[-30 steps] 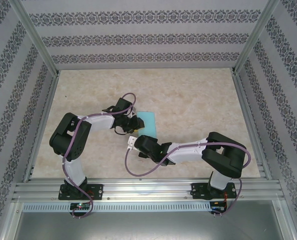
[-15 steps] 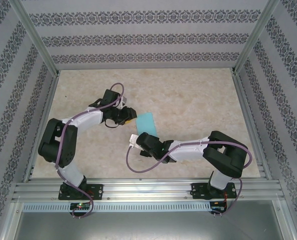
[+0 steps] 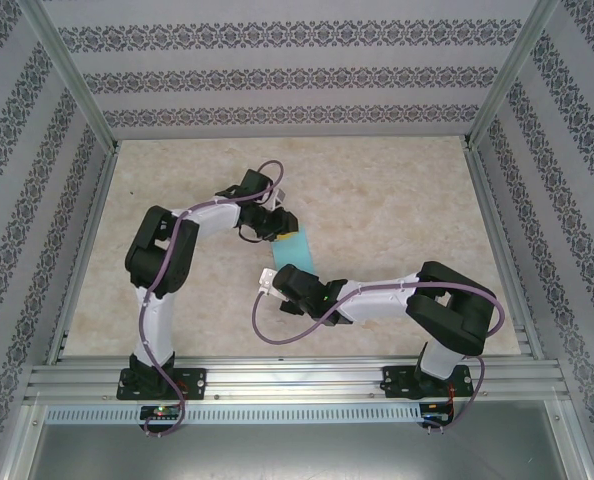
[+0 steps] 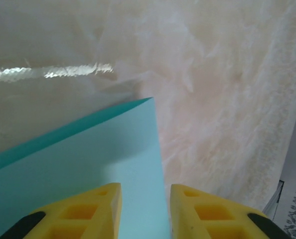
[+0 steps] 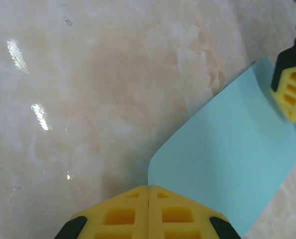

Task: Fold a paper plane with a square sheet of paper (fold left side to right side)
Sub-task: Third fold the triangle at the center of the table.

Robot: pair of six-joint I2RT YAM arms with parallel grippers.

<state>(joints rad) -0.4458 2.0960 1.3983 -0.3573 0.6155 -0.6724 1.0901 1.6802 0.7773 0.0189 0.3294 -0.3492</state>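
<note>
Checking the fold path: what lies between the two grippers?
The turquoise paper, spanning from right gripper to left gripper; the right wrist view shows it.

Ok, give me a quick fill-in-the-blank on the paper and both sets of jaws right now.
1. The right gripper has its jaws ____ at the edge of the sheet of paper.
2. The left gripper has its jaws ____ over the sheet.
3. Both grippers' fingers are coloured ____.
Missing words: shut; open; yellow.
</note>
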